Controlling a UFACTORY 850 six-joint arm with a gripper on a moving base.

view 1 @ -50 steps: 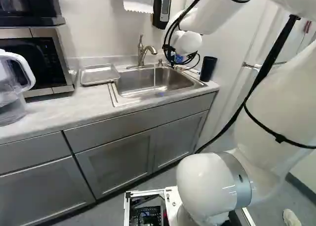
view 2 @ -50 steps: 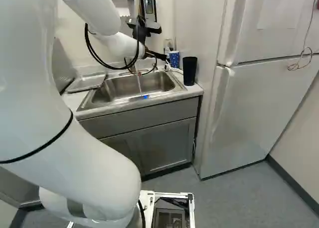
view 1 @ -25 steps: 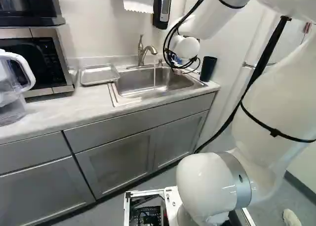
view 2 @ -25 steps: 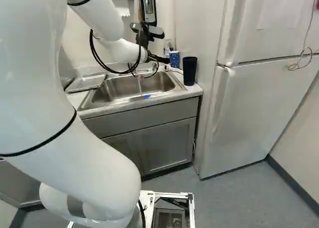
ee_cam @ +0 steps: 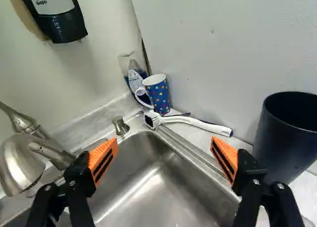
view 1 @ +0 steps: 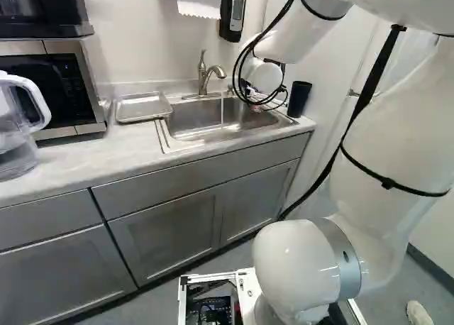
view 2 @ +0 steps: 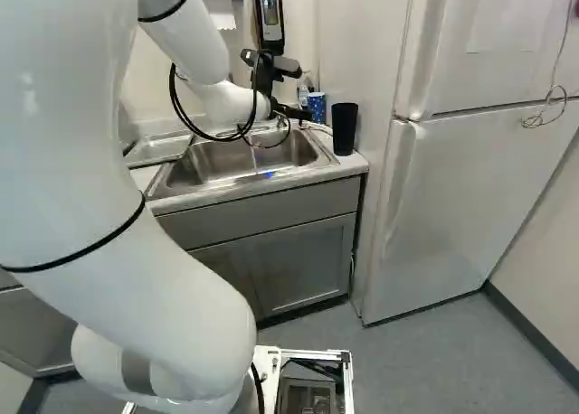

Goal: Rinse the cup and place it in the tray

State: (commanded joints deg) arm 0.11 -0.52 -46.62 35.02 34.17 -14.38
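Cup [ee_cam: 157,95], blue with coloured dots: upright on the counter [view 1: 85,151], just beyond the sink's far right corner in the right base view. Arm [view 2: 231,105]: its wrist end lower than half a second ago, and further right in the right base view; base unmoved. Dotted cup, tray and black cup: places unchanged. Sink [view 1: 186,135], metal: a thin stream of water [view 1: 222,111] falling into it from the faucet [view 1: 203,75]. Tray [view 1: 140,108], shallow, metal: on the counter beside the sink's left edge, its floor showing. Black cup [ee_cam: 285,138]: upright by the sink's right edge; contents, cannot tell. Pitcher [view 1: 15,130], clear: at the left of the left base view. Brush [ee_cam: 198,124], white-handled: lying near the dotted cup, its head at the sink's corner. Gripper [view 2: 305,92]: released, orange pads [ee_cam: 103,158] wide apart, grasping nothing; dotted cup ahead of it, black cup beside one finger.
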